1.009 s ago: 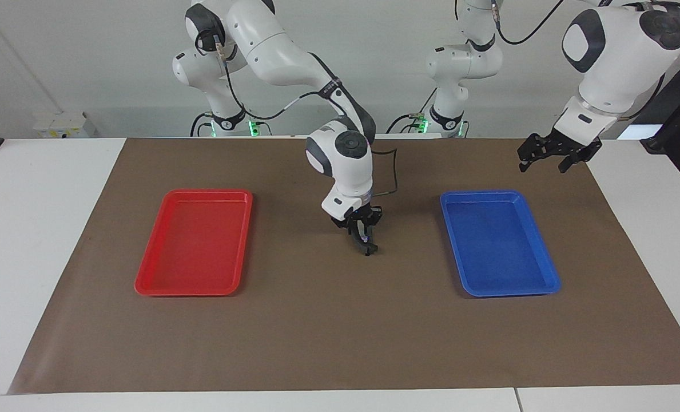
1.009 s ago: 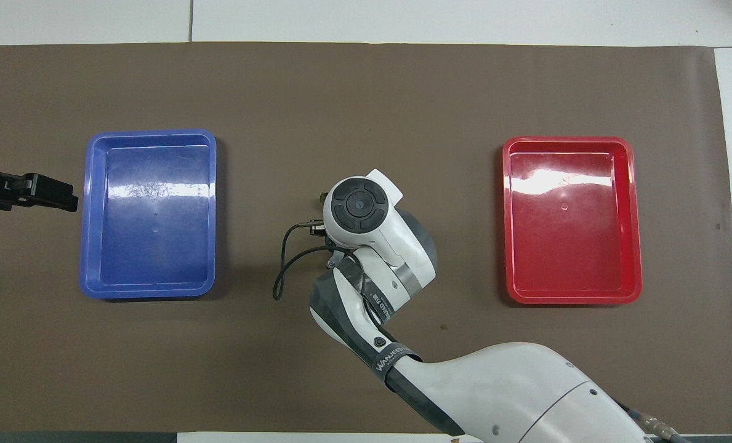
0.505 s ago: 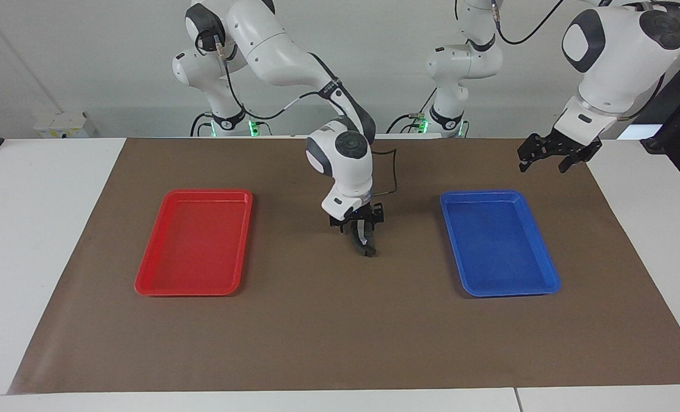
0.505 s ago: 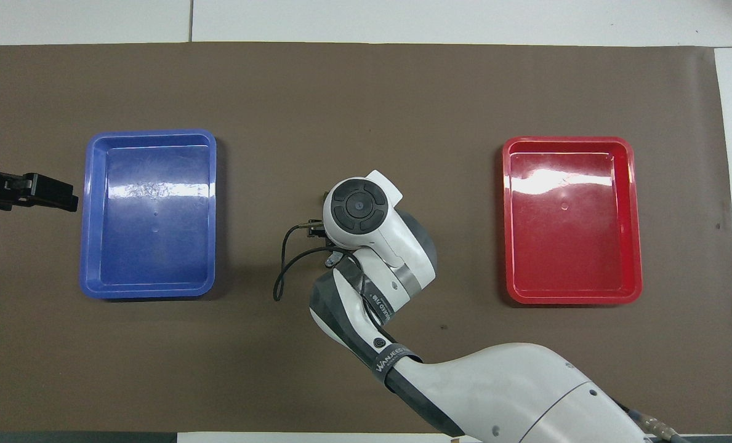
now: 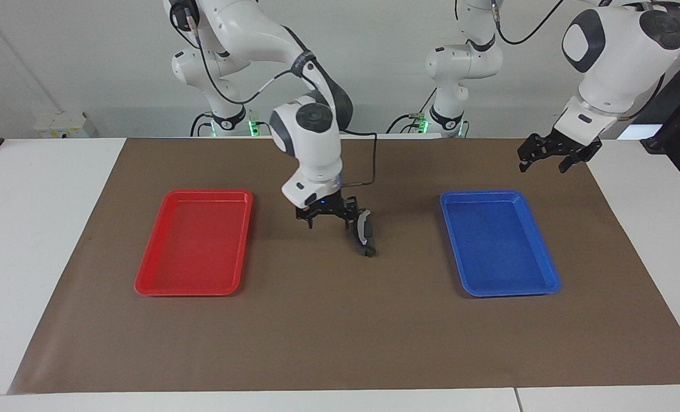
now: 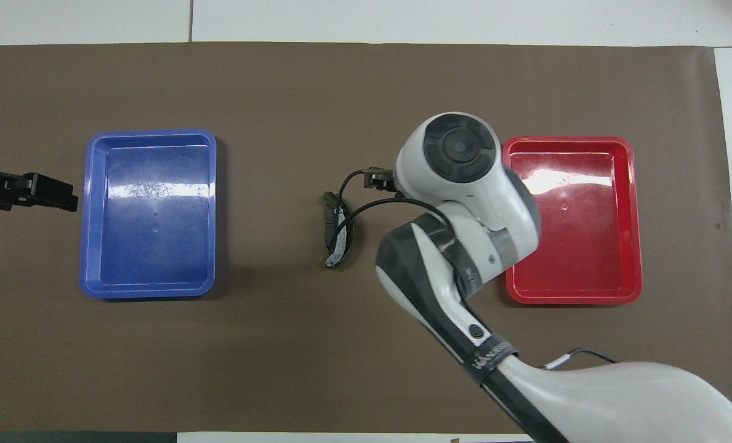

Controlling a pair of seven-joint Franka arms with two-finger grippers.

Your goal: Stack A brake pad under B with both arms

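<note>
With the long black crescent brake piece B (image 5: 364, 229) lying over the short dark-grey A brake pad (image 5: 362, 248) mid-mat between the trays, the empty, spread-jawed right gripper (image 5: 328, 216) is hovering just beside them and should be rising straight clear without nudging, while the open left gripper (image 5: 551, 155) is waiting.

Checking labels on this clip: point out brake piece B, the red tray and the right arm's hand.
B (image 5: 364, 224): facing view, on its silver strip.
red tray (image 5: 145, 284): facing view, on its rim at the corner farthest from the robots.
right hand (image 5: 327, 218): facing view, midway between its open fingertips.
</note>
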